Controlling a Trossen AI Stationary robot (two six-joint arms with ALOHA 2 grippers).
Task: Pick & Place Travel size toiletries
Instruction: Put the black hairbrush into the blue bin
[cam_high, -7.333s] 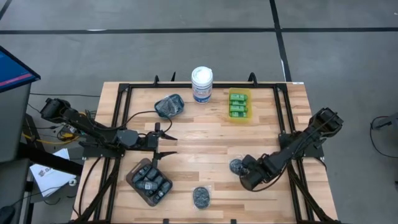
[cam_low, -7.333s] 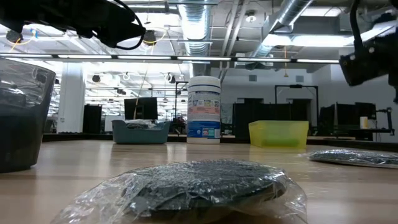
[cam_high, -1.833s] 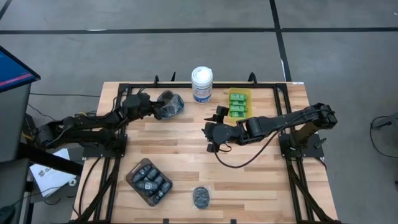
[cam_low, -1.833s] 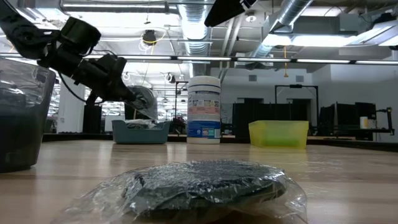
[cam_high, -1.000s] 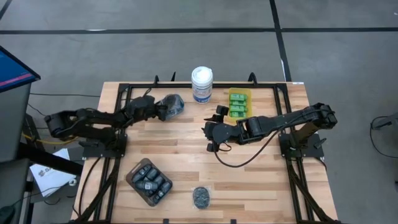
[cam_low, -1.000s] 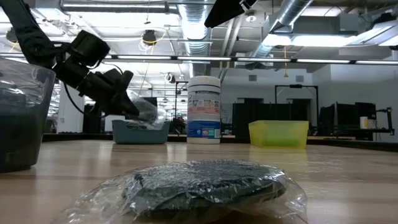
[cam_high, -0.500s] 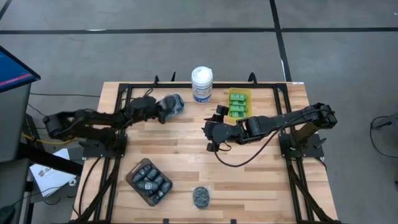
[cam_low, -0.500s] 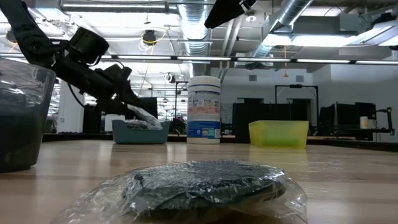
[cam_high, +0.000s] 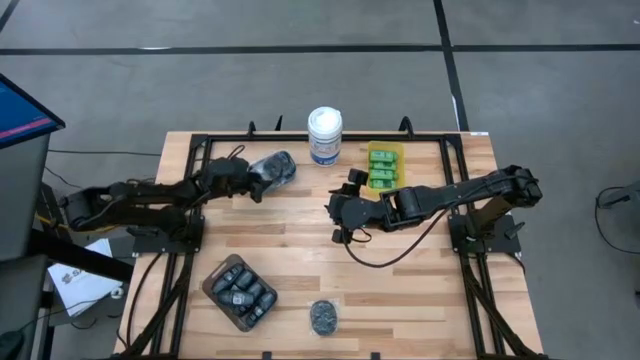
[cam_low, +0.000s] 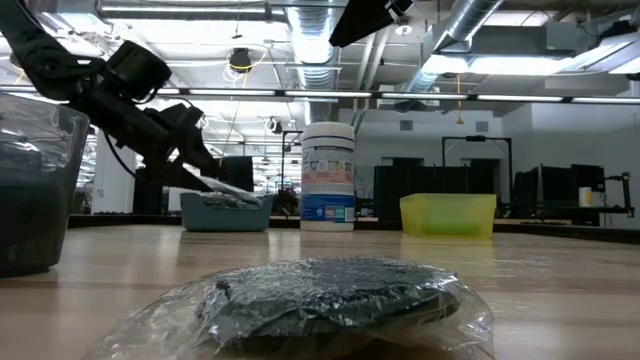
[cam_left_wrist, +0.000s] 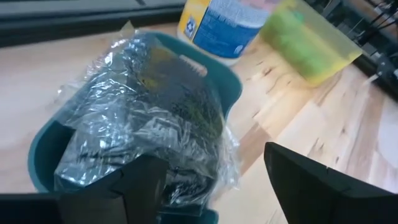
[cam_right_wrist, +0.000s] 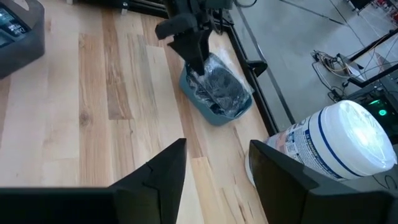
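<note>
The wrapped dark pieces (cam_left_wrist: 149, 118) sit heaped in the teal tub (cam_high: 272, 170), their crinkled clear film spilling over its rim; the tub stands at the far side of the table (cam_high: 300, 250), just left of the white canister (cam_high: 325, 135). They look light and soft, the film slippery and loose, so a pinch on the plastic alone would likely slide or tear. A hold across the firmer round body inside seems the safer bet (a judgement only). One more wrapped piece (cam_high: 322, 317) lies alone near the table's front edge, well apart from the canister. The green mini bottles (cam_high: 383, 166) lie stacked in the yellow tray (cam_high: 385, 190) just right of the canister; these look stiff and smooth, best taken across their short width. The dark oblong bottles (cam_high: 241, 293) fill a brown tray (cam_high: 212, 285) well in front and to the left of the canister.

The left claw (cam_high: 258, 180) hangs at the teal tub, its fingers (cam_left_wrist: 311, 180) spread apart on either side of the wrapped heap and holding nothing. The right claw (cam_high: 338, 214) hovers over bare table in front of the canister, its fingers (cam_right_wrist: 155, 174) parted and empty, facing the tub.
</note>
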